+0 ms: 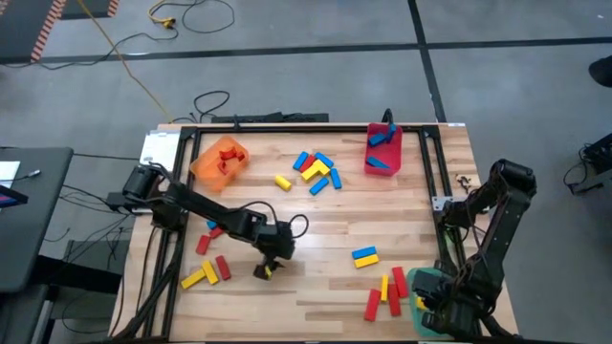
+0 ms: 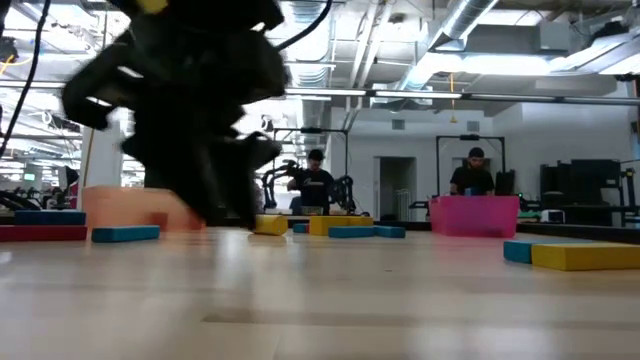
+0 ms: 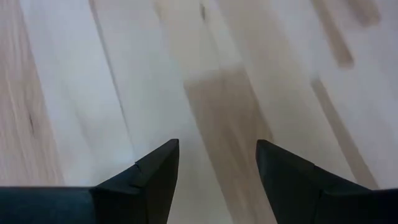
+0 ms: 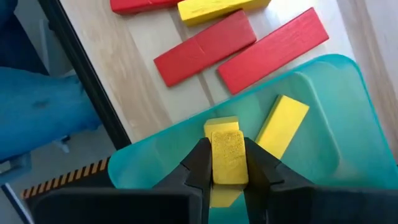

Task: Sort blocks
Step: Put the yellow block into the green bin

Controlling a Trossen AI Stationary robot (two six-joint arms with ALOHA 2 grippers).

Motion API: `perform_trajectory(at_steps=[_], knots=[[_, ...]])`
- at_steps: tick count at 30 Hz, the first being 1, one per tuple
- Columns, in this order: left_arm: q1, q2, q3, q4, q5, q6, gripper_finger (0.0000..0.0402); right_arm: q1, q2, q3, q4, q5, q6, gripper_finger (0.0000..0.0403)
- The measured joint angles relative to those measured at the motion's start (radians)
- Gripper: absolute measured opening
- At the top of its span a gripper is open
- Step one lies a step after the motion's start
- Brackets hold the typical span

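Note:
Red, blue and yellow blocks lie scattered on the wooden table: a far cluster (image 1: 316, 170), a group at the near left (image 1: 206, 272), a blue and yellow pair (image 1: 364, 256), and red and yellow ones (image 1: 385, 294) beside the teal bin (image 1: 418, 283). My left gripper (image 3: 217, 144) hangs open over bare wood near the table's middle (image 1: 267, 268), with nothing between its fingers. My right gripper (image 4: 226, 144) is at the near right corner, above the teal bin (image 4: 311, 124), shut on a yellow block. A second yellow block (image 4: 283, 127) lies inside that bin. My right gripper pinches a yellow block (image 4: 227, 158) between its two fingers, which press on its two opposite sides. The fingers come from above, pointing down. The block is lifted clear, hanging over the teal bin's inside.
An orange bin (image 1: 220, 159) holding red pieces stands at the far left, and a red bin (image 1: 382, 153) holding blue blocks at the far right. A black frame (image 1: 435, 162) runs along the table's sides. People stand in the room behind (image 2: 315, 180).

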Motion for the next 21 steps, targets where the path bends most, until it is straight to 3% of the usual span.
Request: perform_trajectory(at_steps=[7,13,21], knots=[[-0.058,-0.086,0.0,-0.283,-0.047,-0.061,0.0208,0.012,0.0,-0.004,0.036,-0.003,0.011,0.0077],[-0.121,-0.16,0.0,-0.433,-0.098,-0.146,0.0208,0.011,0.0,-0.004,0.032,-0.003,0.033,0.0081],[-0.213,-0.236,0.0,-0.57,-0.18,-0.304,0.0208,0.008,0.0,-0.004,0.007,-0.004,0.036,0.0134]])
